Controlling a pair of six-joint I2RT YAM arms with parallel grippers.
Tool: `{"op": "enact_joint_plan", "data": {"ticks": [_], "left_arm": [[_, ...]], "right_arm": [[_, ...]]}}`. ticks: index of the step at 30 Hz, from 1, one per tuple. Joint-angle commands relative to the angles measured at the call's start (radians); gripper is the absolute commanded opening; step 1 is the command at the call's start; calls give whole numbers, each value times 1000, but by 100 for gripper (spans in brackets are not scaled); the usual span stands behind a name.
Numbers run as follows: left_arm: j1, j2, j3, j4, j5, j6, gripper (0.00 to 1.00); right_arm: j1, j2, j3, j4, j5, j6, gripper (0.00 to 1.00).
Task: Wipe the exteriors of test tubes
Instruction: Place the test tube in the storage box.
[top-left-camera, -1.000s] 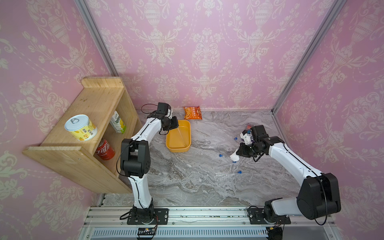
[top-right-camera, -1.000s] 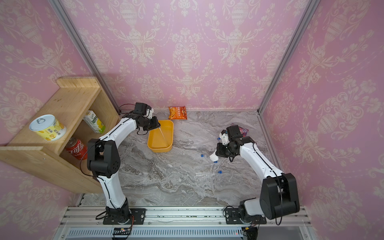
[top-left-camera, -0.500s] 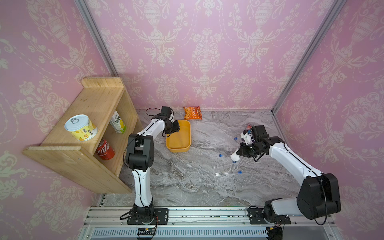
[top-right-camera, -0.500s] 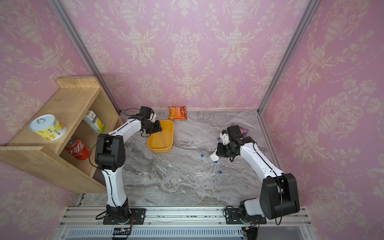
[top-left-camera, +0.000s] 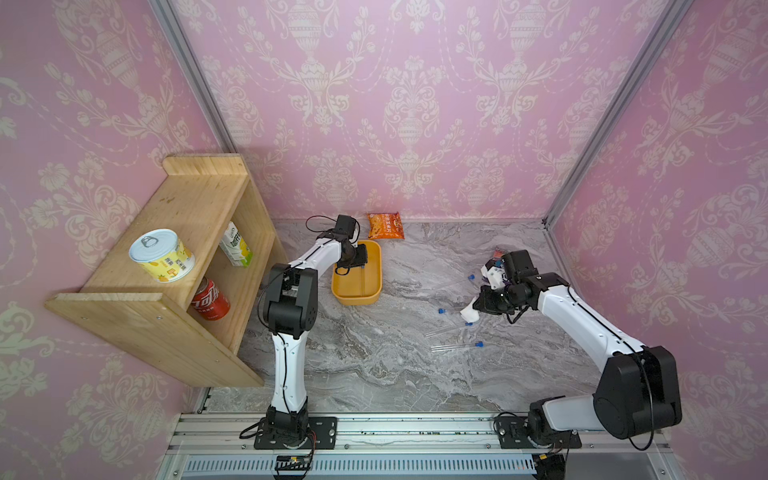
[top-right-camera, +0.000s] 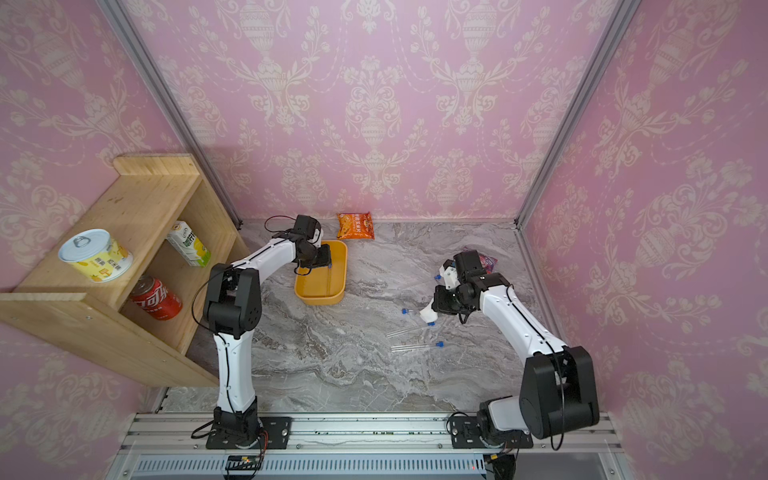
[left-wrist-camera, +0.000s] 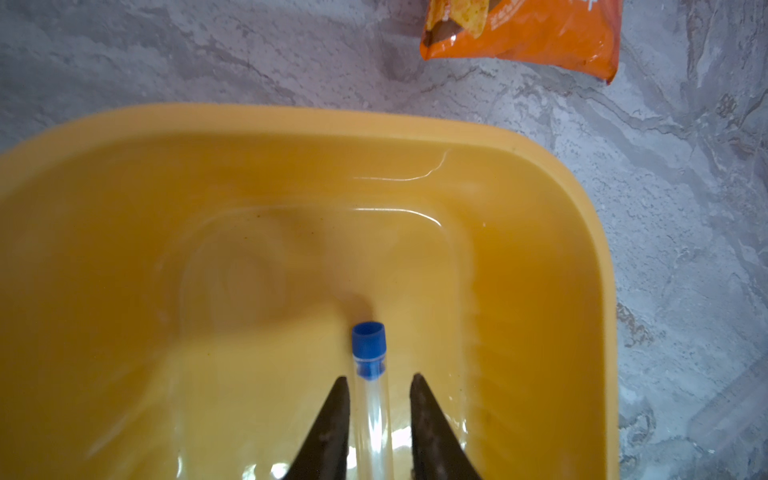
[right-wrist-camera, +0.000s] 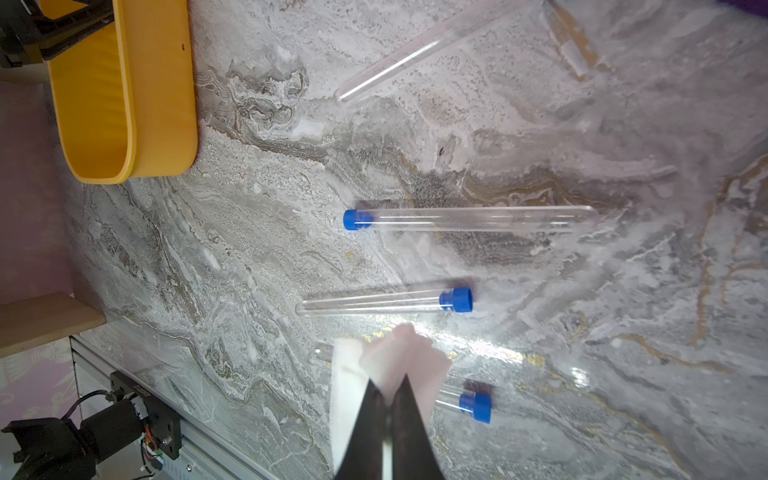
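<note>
In the left wrist view one clear test tube (left-wrist-camera: 370, 415) with a blue cap (left-wrist-camera: 368, 345) lies on the floor of the yellow tub (left-wrist-camera: 291, 124). My left gripper (left-wrist-camera: 379, 377) is open astride it, with a gap showing on one side. Both top views show this gripper (top-left-camera: 359, 259) low over the tub's far end. My right gripper (right-wrist-camera: 388, 384) is shut on a white wipe (right-wrist-camera: 399, 357), held just above the table. Three capped test tubes lie below it (right-wrist-camera: 469, 219) (right-wrist-camera: 374, 303) (right-wrist-camera: 461, 401), the last partly hidden by the wipe. Another test tube (right-wrist-camera: 415, 50) lies farther off.
An orange snack bag (top-left-camera: 385, 226) lies by the back wall beyond the tub (top-left-camera: 379, 266). A wooden shelf (top-left-camera: 166, 270) with cans and a carton stands at the left. A purple packet (top-right-camera: 486, 262) lies behind the right wrist. Loose tubes (top-left-camera: 455, 346) lie left of the right gripper (top-left-camera: 478, 307).
The left gripper has come down into the tub with the tube it held tilted above it, and its jaws have parted from the tube. The right arm has not moved.
</note>
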Motion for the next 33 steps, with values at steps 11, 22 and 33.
{"op": "enact_joint_plan", "data": {"ticks": [11, 22, 33], "left_arm": [[-51, -178, -137, 84, -166, 48, 99], [-256, -444, -361, 182, -253, 24, 99], [-403, -441, -295, 66, -123, 33, 99]], "right_arm": [[-13, -43, -22, -16, -1, -9, 0], [-17, -130, -38, -70, 28, 2, 0], [-42, -226, -72, -139, 69, 13, 0]]}}
